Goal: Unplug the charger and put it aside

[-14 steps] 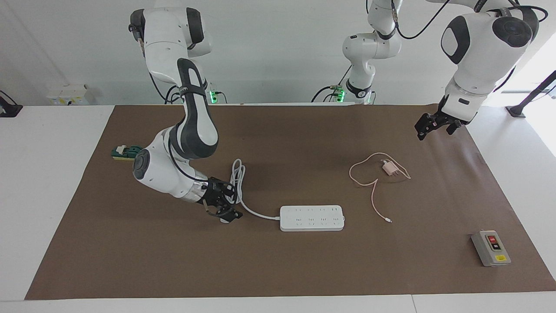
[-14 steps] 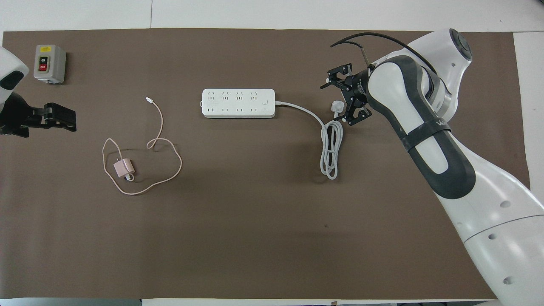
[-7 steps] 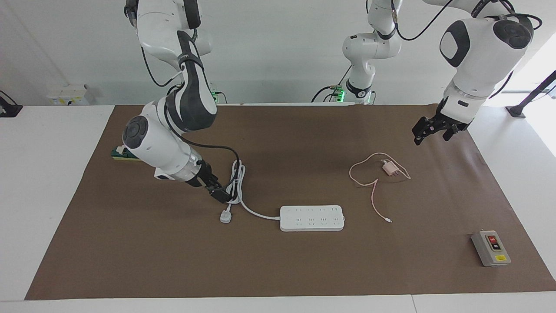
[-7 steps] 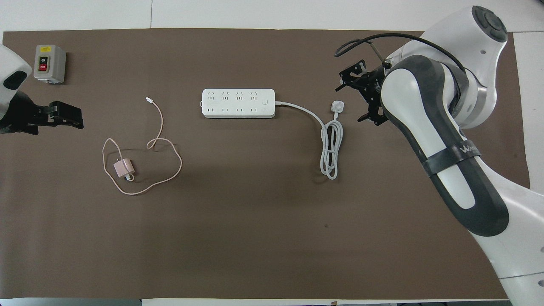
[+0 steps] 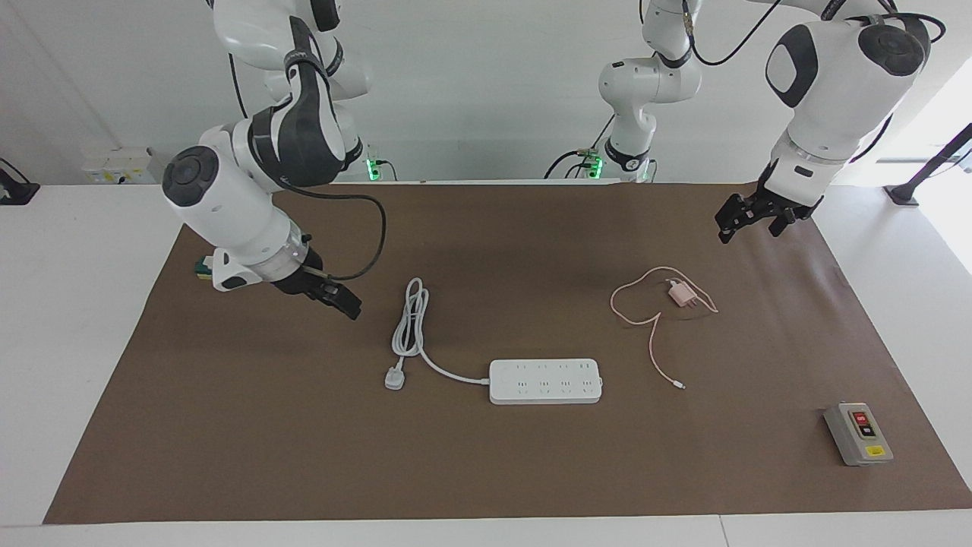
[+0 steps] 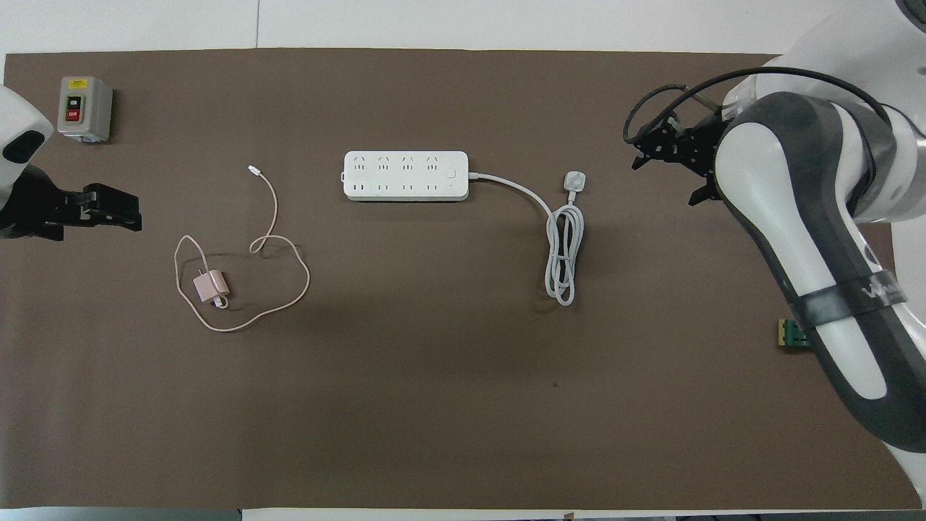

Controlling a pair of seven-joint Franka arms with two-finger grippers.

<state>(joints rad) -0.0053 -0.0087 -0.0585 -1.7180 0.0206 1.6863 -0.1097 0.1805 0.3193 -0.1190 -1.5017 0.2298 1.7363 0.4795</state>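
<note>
The charger (image 5: 681, 294) (image 6: 210, 286) is a small pink cube. It lies flat on the brown mat (image 5: 486, 471) (image 6: 463, 405), toward the left arm's end of the table. It is not plugged into anything. Its thin pink cable (image 5: 653, 342) (image 6: 273, 217) loops around it and then runs away from the robots, and the cable's loose tip lies on the mat. Nothing is touching the charger.

The left gripper (image 5: 748, 222) (image 6: 108, 210) hangs in the air above the mat. The charger sits on the mat well apart from this gripper, more toward the middle of the table. The gripper holds nothing. Its fingers are wide open.

The white power strip (image 5: 545, 381) (image 6: 405, 175) lies in the middle of the mat, farther from the robots than the charger. Its thick white cord (image 5: 410, 323) (image 6: 564, 253) is folded in a long loop and ends in a white plug (image 5: 394, 377) (image 6: 575, 181) lying on the mat.

The right gripper (image 5: 334, 296) (image 6: 669, 155) is up in the air near that cord. It is not touching the cord or the plug. Its fingers look spread apart, and it holds nothing.

A gray switch box (image 5: 858, 433) (image 6: 85, 108) stands near the mat's corner at the left arm's end. A small green block (image 5: 203, 267) (image 6: 792, 334) peeks out from under the right arm.
</note>
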